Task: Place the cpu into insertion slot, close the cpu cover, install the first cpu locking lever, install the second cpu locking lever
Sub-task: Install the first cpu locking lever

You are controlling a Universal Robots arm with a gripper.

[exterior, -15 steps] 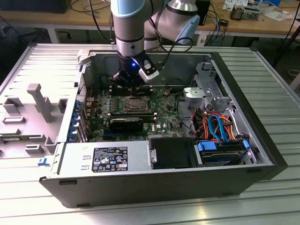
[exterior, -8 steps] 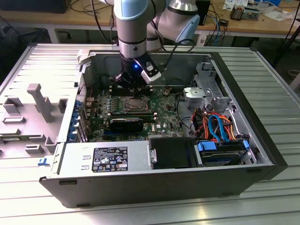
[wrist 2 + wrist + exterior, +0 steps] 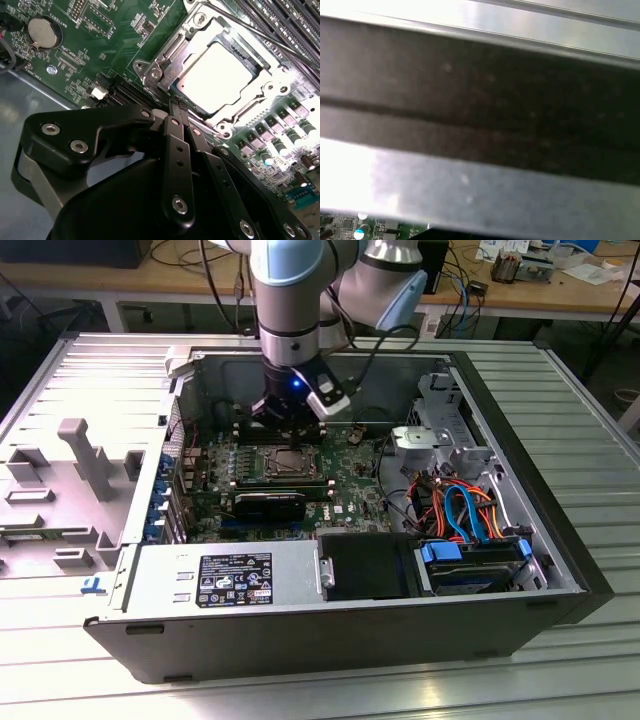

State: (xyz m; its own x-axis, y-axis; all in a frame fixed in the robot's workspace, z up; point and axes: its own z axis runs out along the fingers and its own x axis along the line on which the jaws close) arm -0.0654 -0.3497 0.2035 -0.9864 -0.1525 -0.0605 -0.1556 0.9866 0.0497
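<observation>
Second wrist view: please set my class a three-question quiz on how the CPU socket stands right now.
1. True or false: the cpu lies under the closed cpu cover.
2. The claw is nearest to: A) the coin battery, B) the cpu cover's edge, C) the power supply.
3. Fill in: the motherboard is ____ in colour.

Key: 1 true; 2 B; 3 green.

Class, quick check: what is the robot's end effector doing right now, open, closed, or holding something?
End effector: closed, fingers pressed together with nothing between them, tips at the edge of the cpu cover, which lies shut over the cpu.
</observation>
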